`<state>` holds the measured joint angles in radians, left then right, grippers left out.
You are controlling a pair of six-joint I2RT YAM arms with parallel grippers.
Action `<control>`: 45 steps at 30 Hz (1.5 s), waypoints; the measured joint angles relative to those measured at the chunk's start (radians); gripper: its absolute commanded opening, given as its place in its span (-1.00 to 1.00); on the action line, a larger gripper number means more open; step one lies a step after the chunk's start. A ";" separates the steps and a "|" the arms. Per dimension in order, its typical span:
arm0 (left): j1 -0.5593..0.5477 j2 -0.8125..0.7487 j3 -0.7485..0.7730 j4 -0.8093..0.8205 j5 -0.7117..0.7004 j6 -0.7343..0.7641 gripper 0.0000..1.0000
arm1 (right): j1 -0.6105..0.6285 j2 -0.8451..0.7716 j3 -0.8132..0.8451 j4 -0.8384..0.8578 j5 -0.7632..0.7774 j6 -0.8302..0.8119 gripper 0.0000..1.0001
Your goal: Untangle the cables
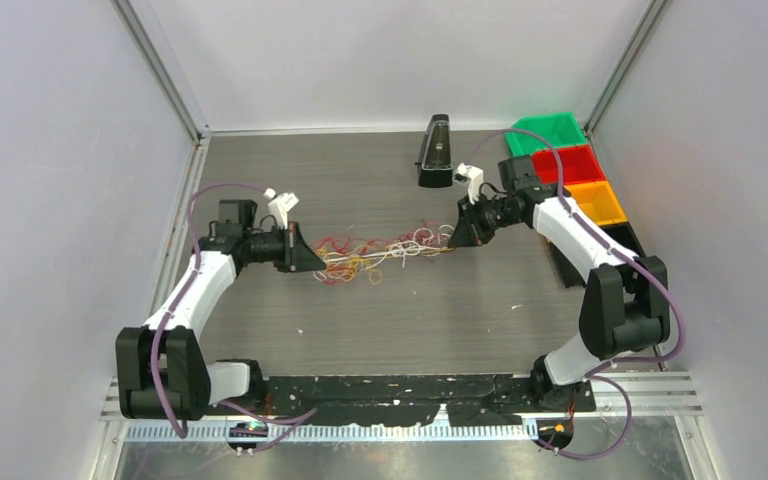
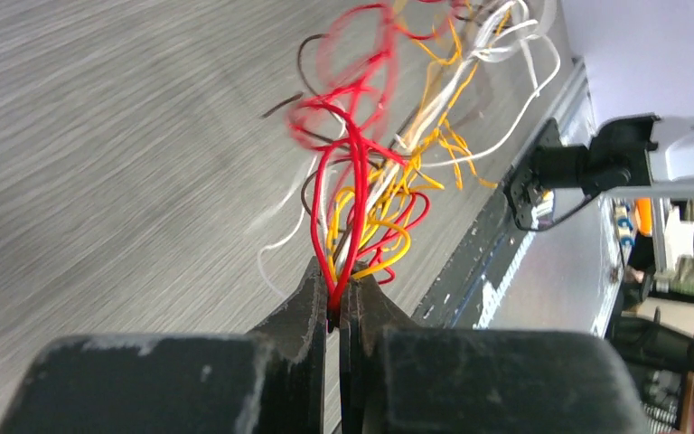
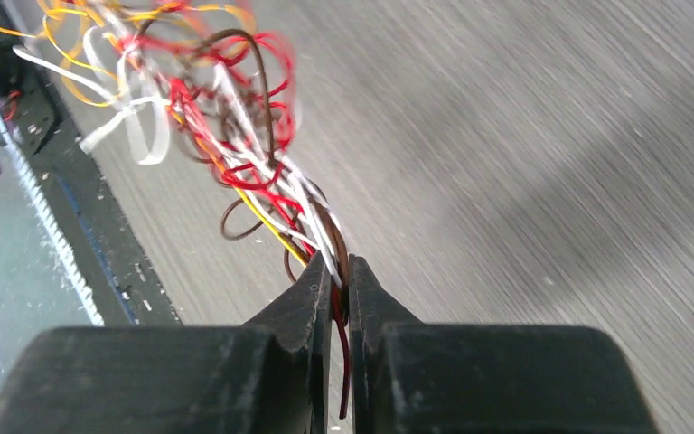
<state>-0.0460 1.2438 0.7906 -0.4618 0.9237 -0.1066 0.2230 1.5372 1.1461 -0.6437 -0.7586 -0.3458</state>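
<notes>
1. The left white-and-black robot arm (image 1: 195,290) reaches in from the near left corner of the grey wood-grain table surface (image 1: 410,330).
2. The left gripper (image 1: 312,258) points right and is clenched on a red wire loop at the left end of the cables. In the left wrist view, the fingers (image 2: 312,303) pinch the red strands between them.
3. The cables (image 1: 385,250) are a thin tangle of red, yellow, orange, white and dark brown wires. They are stretched out in a band between the two grippers, around the middle of the surface.
4. A black wedge-shaped stand (image 1: 434,152) sits at the far edge, well apart from the cables.
5. The right gripper (image 1: 457,232) points left and grasps the right end of the cables, jaws closed on white, red and brown strands.
6. A green plastic bin (image 1: 550,132), a red plastic bin (image 1: 570,162) and an orange plastic bin (image 1: 598,202) stand in a row along the right edge, starting from the far right corner.
</notes>
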 measured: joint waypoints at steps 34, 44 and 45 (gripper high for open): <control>0.134 0.104 0.235 -0.386 -0.203 0.323 -1.00 | -0.306 0.037 0.073 -0.121 0.233 -0.055 -0.86; -0.111 0.019 0.239 -0.039 -0.016 -0.002 0.39 | -0.117 0.027 0.140 -0.116 0.155 -0.009 0.92; -0.119 0.020 0.233 0.002 -0.021 -0.038 0.42 | -0.099 0.027 0.157 -0.112 0.142 -0.010 0.91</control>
<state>-0.1646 1.2640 1.0241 -0.4603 0.9028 -0.1448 0.1242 1.5646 1.3029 -0.7559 -0.6170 -0.3553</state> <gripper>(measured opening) 0.609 0.957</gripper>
